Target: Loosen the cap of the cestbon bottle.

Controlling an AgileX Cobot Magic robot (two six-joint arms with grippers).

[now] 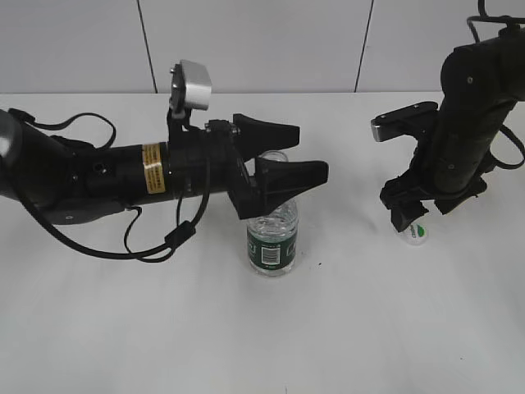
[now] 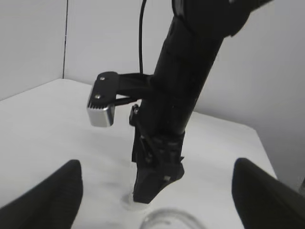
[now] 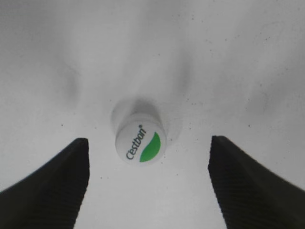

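The cestbon bottle (image 1: 272, 242), clear with a dark green label, stands upright mid-table. Its open rim shows blurred at the bottom of the left wrist view (image 2: 174, 220). My left gripper (image 1: 299, 153) is open, with one finger on each side of the bottle's top and not touching it; it also shows in its own wrist view (image 2: 157, 164). The cap (image 3: 140, 142), white with a green patch and "Cestbon" print, lies on the table at the right (image 1: 418, 232), off the bottle. My right gripper (image 1: 408, 215) hangs open just above it, with its fingers on either side (image 3: 147, 140).
The white table (image 1: 123, 328) meets a pale panelled wall (image 1: 262, 41) at the back. My right arm (image 2: 176, 95) stands upright ahead of the left gripper. Loose black cables (image 1: 148, 246) lie beside the left arm.
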